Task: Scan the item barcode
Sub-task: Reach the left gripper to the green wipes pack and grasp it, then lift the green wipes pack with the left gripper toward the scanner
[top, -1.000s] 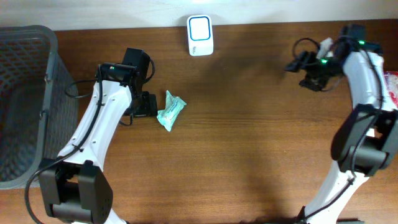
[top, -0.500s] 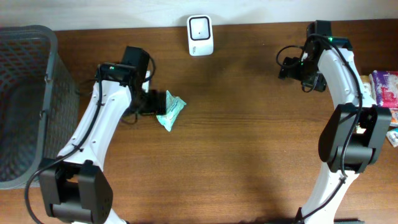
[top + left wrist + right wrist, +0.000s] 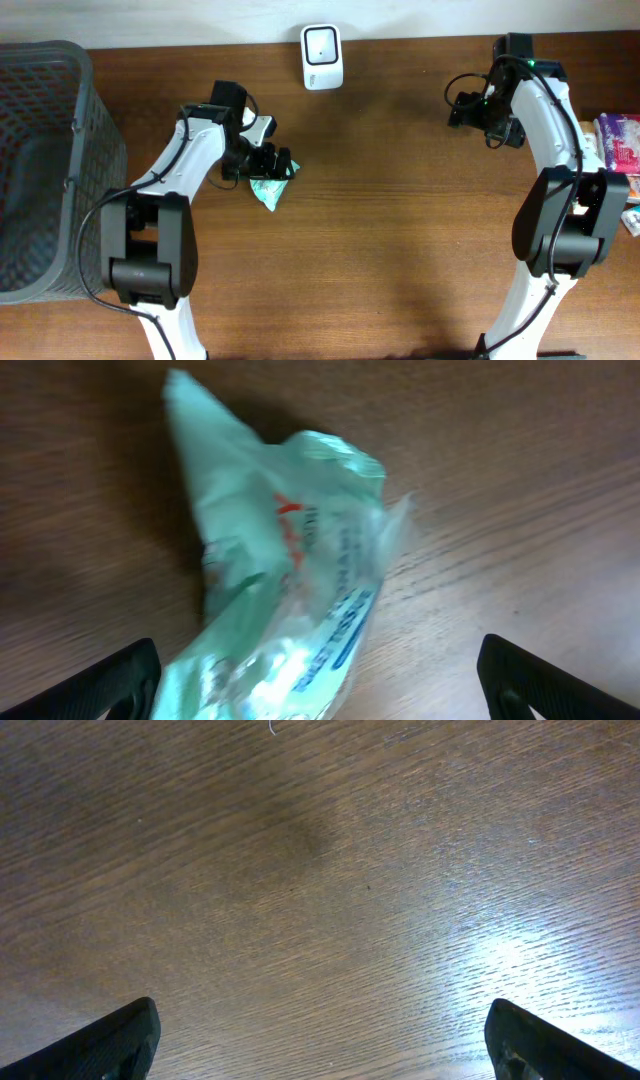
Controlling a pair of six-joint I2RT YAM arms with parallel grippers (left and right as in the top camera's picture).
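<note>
One brown worktop (image 3: 400, 260) carries everything. Grey mesh basket (image 3: 50, 120) stands at its left edge. Left hand (image 3: 274, 164), jaws wide, hangs over the green packet (image 3: 268, 191), which lies left of centre; nothing is gripped. Right hand (image 3: 470, 106), likewise spread and empty, hovers near the far right corner. White scanner (image 3: 322, 57) sits at the far edge, with bare wood between it and the packet. Pink boxes (image 3: 620, 140) crowd the right edge.

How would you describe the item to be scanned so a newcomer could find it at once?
On the wooden table, look between the grey basket and the white scanner. There, under the open left gripper, lies a crumpled pale-green packet with red and blue print, the only green item around.
</note>
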